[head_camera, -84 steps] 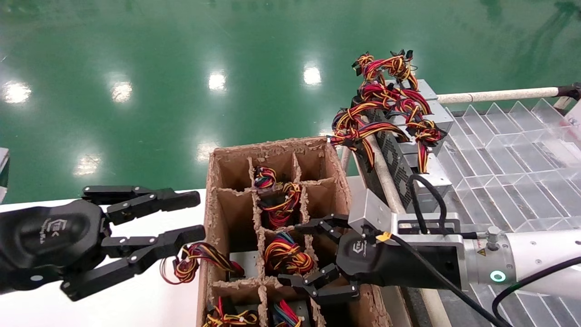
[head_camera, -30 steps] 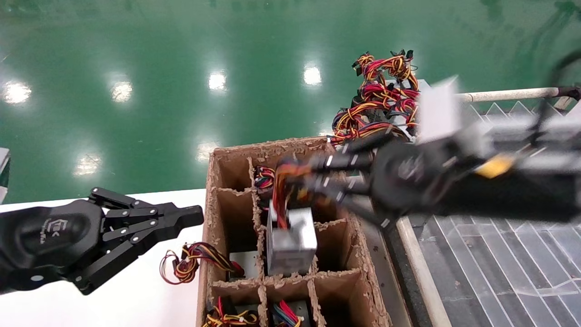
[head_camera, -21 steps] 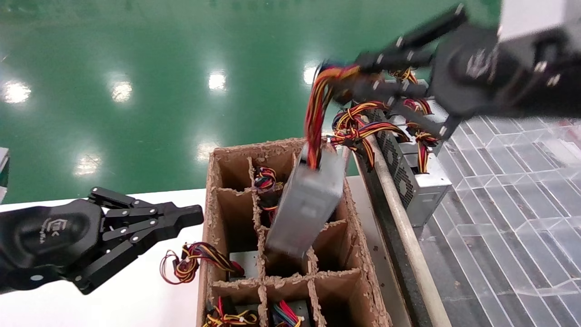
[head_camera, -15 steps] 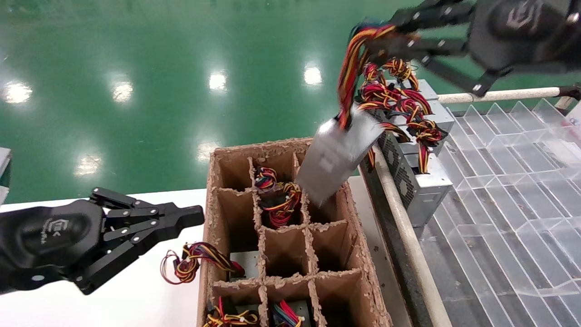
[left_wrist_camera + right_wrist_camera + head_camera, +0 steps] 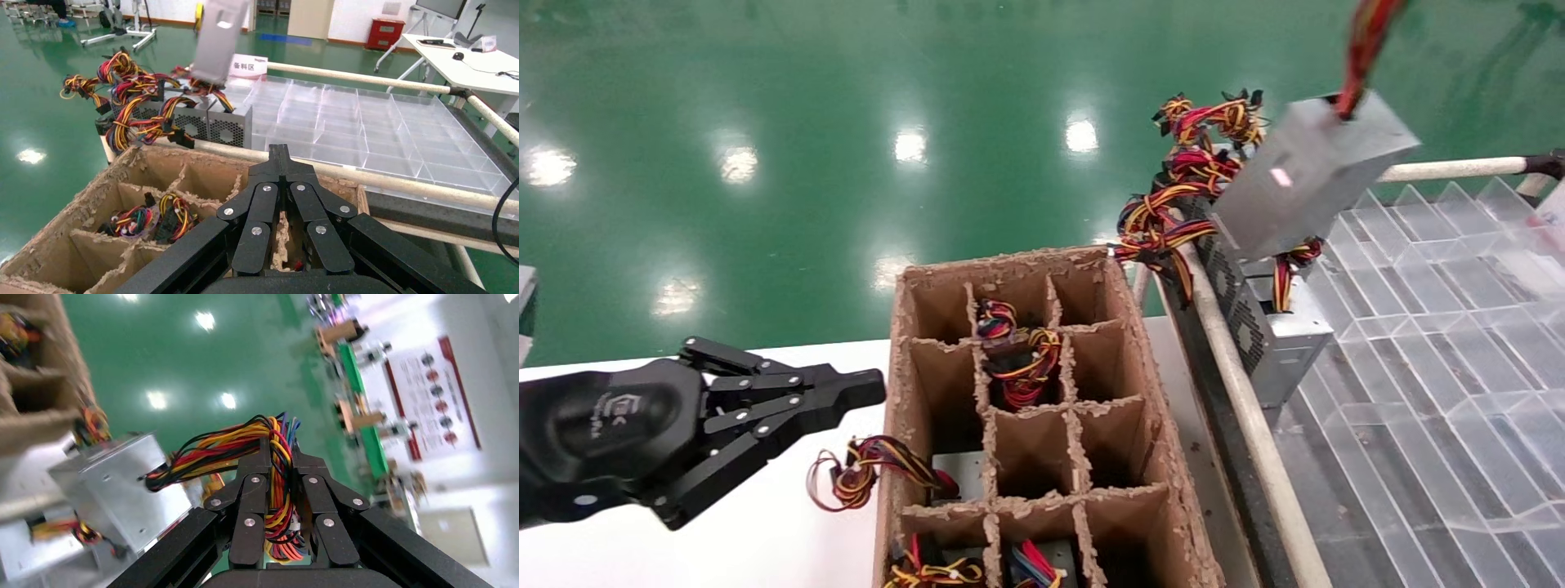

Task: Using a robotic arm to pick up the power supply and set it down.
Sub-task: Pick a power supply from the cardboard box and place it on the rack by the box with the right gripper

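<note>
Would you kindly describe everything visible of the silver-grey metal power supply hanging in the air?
The silver-grey metal power supply is a plain box with smooth sheet faces. It hangs tilted in the air by its bundle of red, yellow, orange and black wires, which the right gripper clamps between its black fingers. It is above the similar power supplies standing at the edge of the clear divided tray; whether it touches their wires is unclear.

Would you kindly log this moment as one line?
right hand: shut on wires, power supply hanging above clear tray | left hand: shut, idle beside cardboard box
</note>
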You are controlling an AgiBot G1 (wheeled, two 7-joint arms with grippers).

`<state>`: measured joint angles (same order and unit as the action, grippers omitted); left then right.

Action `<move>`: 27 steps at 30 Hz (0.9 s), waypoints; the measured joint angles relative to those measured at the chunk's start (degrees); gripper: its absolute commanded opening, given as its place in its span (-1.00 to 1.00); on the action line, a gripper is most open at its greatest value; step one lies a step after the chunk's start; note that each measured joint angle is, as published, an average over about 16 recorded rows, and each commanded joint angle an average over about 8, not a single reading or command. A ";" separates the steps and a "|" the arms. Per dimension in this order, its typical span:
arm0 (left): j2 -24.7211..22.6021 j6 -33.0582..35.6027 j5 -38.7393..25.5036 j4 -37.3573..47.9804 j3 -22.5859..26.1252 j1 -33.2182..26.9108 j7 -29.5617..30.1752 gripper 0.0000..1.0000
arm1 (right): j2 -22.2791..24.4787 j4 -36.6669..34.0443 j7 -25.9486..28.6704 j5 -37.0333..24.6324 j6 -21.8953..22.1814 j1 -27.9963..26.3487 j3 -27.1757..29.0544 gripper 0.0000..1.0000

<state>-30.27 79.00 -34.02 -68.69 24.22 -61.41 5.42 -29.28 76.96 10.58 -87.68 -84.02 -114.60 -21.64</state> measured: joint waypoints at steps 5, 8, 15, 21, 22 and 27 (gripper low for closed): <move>0.00 0.00 0.00 0.00 0.00 0.00 0.00 -1.00 | 3.25 -0.20 1.01 -2.42 -1.13 -1.12 -0.06 -1.00; 0.00 0.00 0.00 0.00 0.00 0.00 0.00 -1.00 | 5.00 -0.29 1.45 -3.94 -2.09 -1.37 -0.56 -1.00; 0.00 0.00 0.00 0.00 0.00 0.00 0.00 -1.00 | 7.90 -0.92 2.12 -7.32 -3.96 -0.80 -2.89 -1.00; 0.00 0.00 0.00 0.00 0.00 0.00 0.00 -1.00 | 8.36 -2.37 2.04 -8.54 -3.83 1.24 -5.09 -1.00; 0.00 0.00 0.00 0.00 0.00 0.00 0.00 -1.00 | 8.26 -2.72 1.94 -8.54 -3.62 1.69 -5.39 -1.00; 0.00 0.00 0.00 0.00 0.00 0.00 0.00 -1.00 | 7.13 -4.86 1.23 -7.79 -1.90 4.14 -6.36 -1.00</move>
<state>-30.27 79.00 -34.02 -68.69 24.22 -61.41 5.42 -22.15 72.10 11.81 -95.47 -85.93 -110.46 -28.00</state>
